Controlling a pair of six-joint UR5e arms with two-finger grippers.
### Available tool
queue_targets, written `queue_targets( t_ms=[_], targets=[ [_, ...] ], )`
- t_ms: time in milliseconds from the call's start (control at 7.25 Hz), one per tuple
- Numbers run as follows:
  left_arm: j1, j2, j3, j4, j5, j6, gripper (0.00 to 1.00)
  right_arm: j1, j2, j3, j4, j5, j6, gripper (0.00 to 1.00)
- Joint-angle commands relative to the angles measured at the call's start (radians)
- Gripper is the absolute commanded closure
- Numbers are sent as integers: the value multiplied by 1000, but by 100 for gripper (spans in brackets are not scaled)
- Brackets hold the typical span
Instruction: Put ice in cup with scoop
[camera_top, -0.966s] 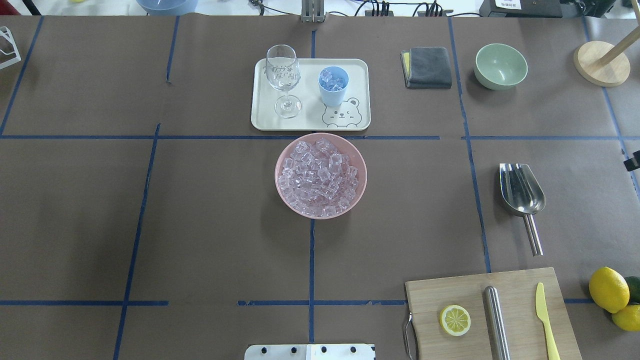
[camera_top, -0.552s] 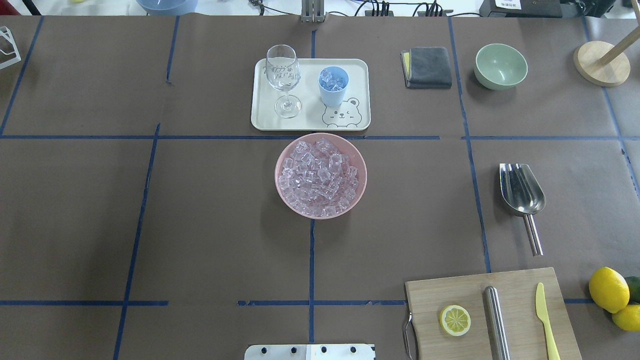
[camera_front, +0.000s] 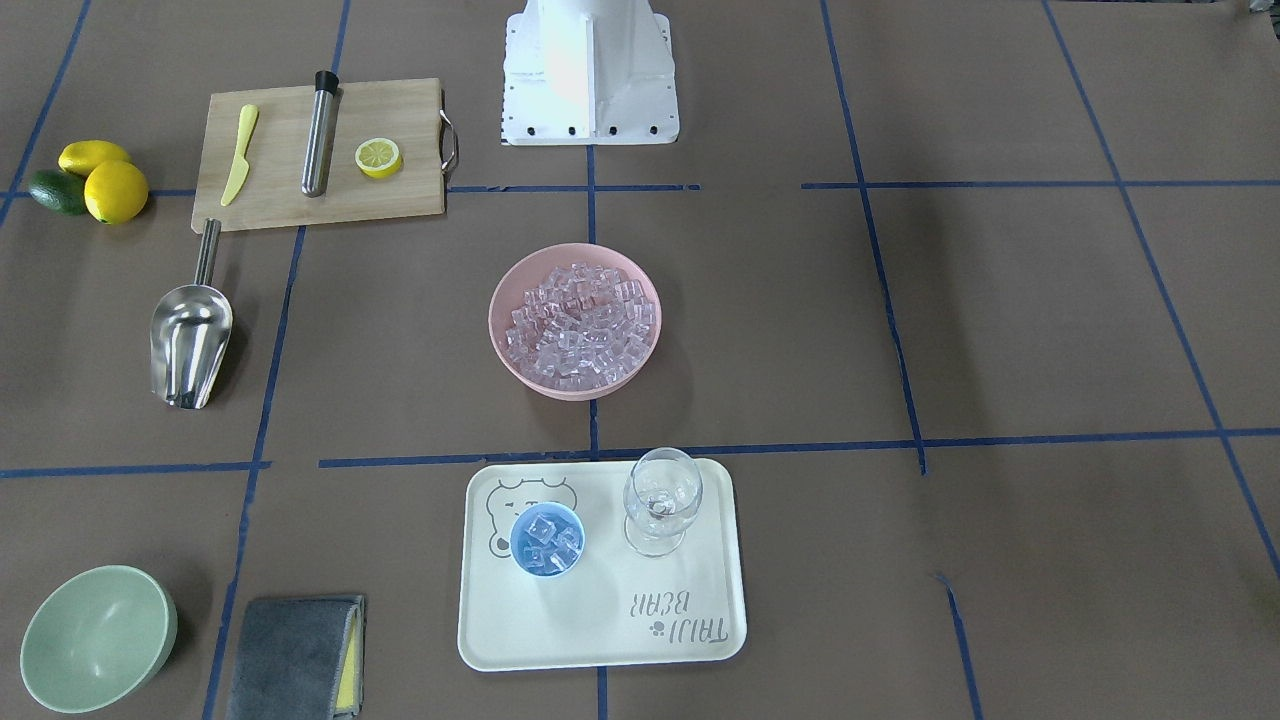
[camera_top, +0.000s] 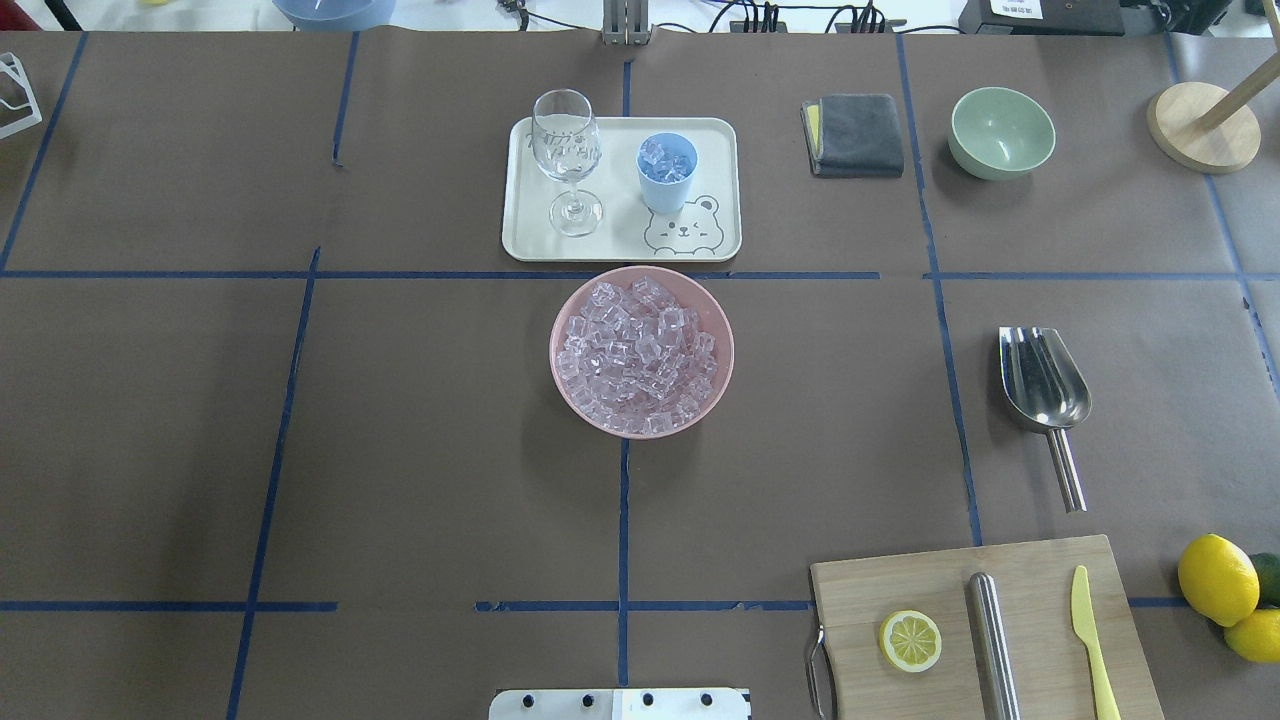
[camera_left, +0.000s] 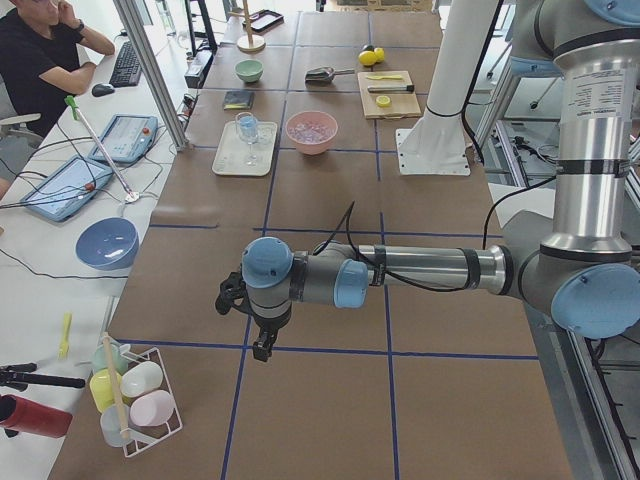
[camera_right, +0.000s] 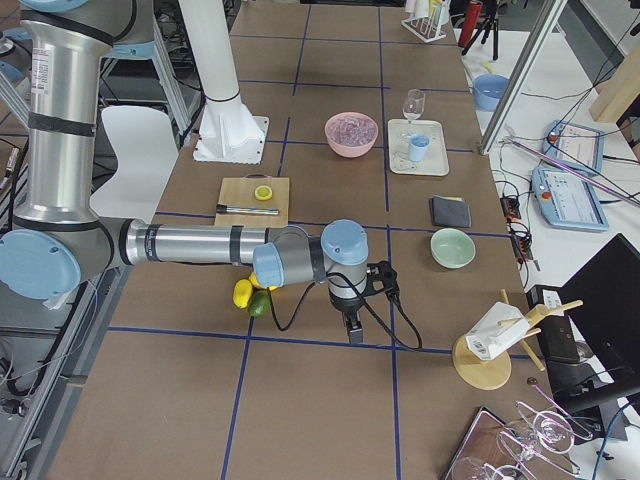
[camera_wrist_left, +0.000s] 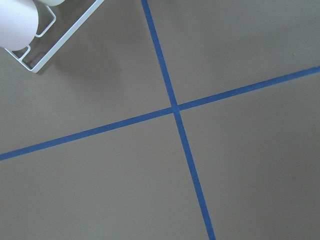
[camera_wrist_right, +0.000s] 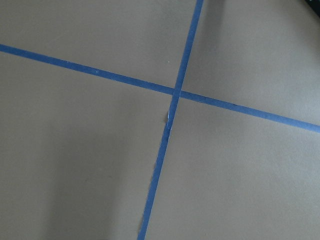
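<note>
The ice (camera_top: 638, 348) fills a pink bowl (camera_top: 722, 385) at the table's middle; it also shows in the front-facing view (camera_front: 578, 322). The light-blue cup (camera_top: 666, 175) stands on a white tray (camera_top: 525, 235) and holds a few ice cubes (camera_front: 548, 538). The steel scoop (camera_top: 1045, 385) lies alone on the table at the right, handle toward the robot. My left gripper (camera_left: 262, 345) shows only in the left side view, far from these things. My right gripper (camera_right: 355, 330) shows in the right side view and at the very top edge of the left side view. I cannot tell whether either is open or shut.
A wine glass (camera_top: 567, 150) stands on the tray beside the cup. A cutting board (camera_top: 985, 625) with a lemon half, a steel cylinder and a yellow knife is near the scoop. Lemons (camera_top: 1217, 580), a green bowl (camera_top: 1001, 132) and a grey cloth (camera_top: 855, 134) are at the right.
A dark part of the right arm at the overhead view's right edge has moved out of view. The scoop, the bowl and the cup have not moved.
</note>
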Motion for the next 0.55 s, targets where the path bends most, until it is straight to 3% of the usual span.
queue_targets(
  t_ms=[0, 138, 414],
  targets=[
    [-1, 3, 6, 30, 0, -22, 0, 84, 4, -5, -103, 88, 4, 0],
    [-1, 5, 3, 32, 0, -23, 0, 115, 16, 1, -200, 138, 3, 0],
    [2, 5, 8, 32, -1, -57, 0, 135, 15, 1, -204, 161, 7, 0]
  ],
)
